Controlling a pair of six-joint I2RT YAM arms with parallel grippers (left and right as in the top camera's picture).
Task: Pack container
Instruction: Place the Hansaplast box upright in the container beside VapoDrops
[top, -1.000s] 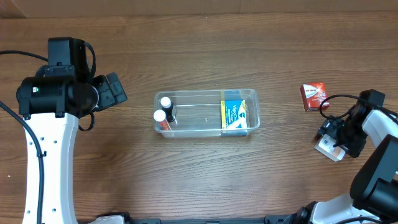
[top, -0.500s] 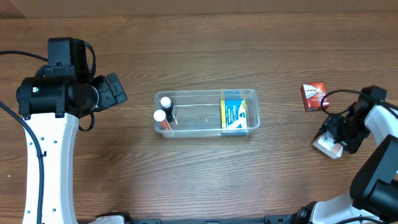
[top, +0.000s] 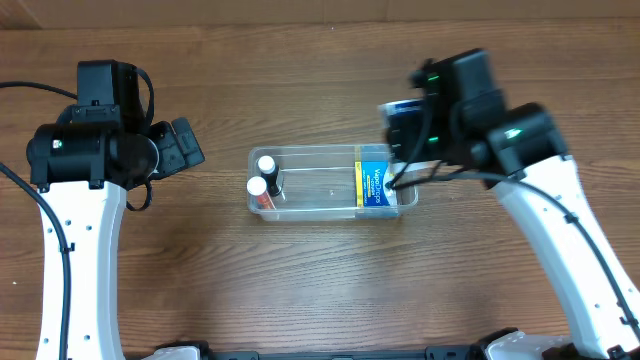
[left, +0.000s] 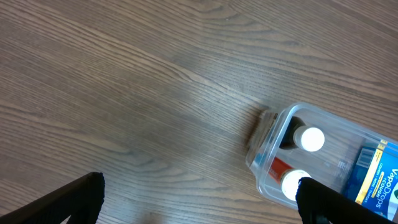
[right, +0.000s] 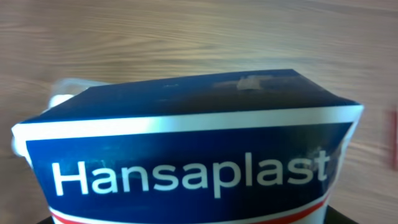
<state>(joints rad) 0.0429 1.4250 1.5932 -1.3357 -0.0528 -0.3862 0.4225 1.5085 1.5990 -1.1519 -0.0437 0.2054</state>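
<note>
The clear container (top: 330, 212) lies at the table's middle. It holds two white-capped bottles (top: 266, 164) at its left end and a blue-and-yellow box (top: 375, 186) at its right end. My right gripper (top: 408, 130) is shut on a dark blue Hansaplast box (right: 186, 155), held above the container's right end. The box fills the right wrist view and hides the fingers. My left gripper (top: 182, 146) is open and empty, left of the container. The left wrist view shows the container's left end (left: 266, 134) and both bottles (left: 311, 139).
The table is bare brown wood (top: 330, 290). My right arm (top: 540, 200) crosses the right half of the table. My left arm (top: 80, 200) stands along the left side.
My right arm has swung from the table's right edge to above the container's right end, now holding the blue Hansaplast box. The small red box at the right is no longer visible. Left arm unmoved.
</note>
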